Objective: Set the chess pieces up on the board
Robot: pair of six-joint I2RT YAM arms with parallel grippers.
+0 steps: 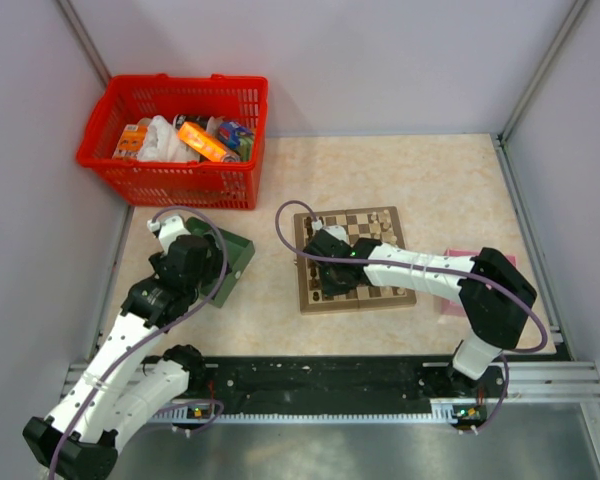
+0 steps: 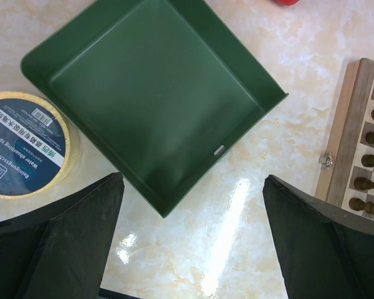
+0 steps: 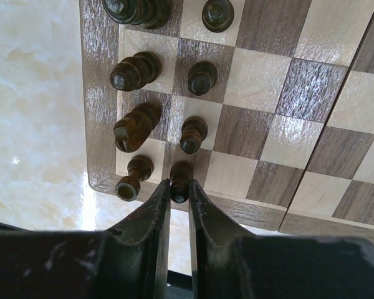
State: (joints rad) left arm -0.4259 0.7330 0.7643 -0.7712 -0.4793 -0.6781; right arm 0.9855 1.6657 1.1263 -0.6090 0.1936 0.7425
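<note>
Right hand [image 3: 179, 189] pinched on dark pawn [image 3: 180, 174], on board [image 3: 255, 81] edge square; left hand [image 2: 193, 180] wide.

One board [image 1: 376, 221], two trays [image 2: 156, 93], one basket [image 1: 170, 186]

- Round yellow sponge [image 2: 25, 146] on the tabletop [image 2: 237, 205]: its blue-and-white label reads "Water absorbing sponge", with Chinese characters, a smaller line I cannot make out, and a barcode.
- Packets in the red basket [image 1: 170, 182]: print too small to read.
</note>
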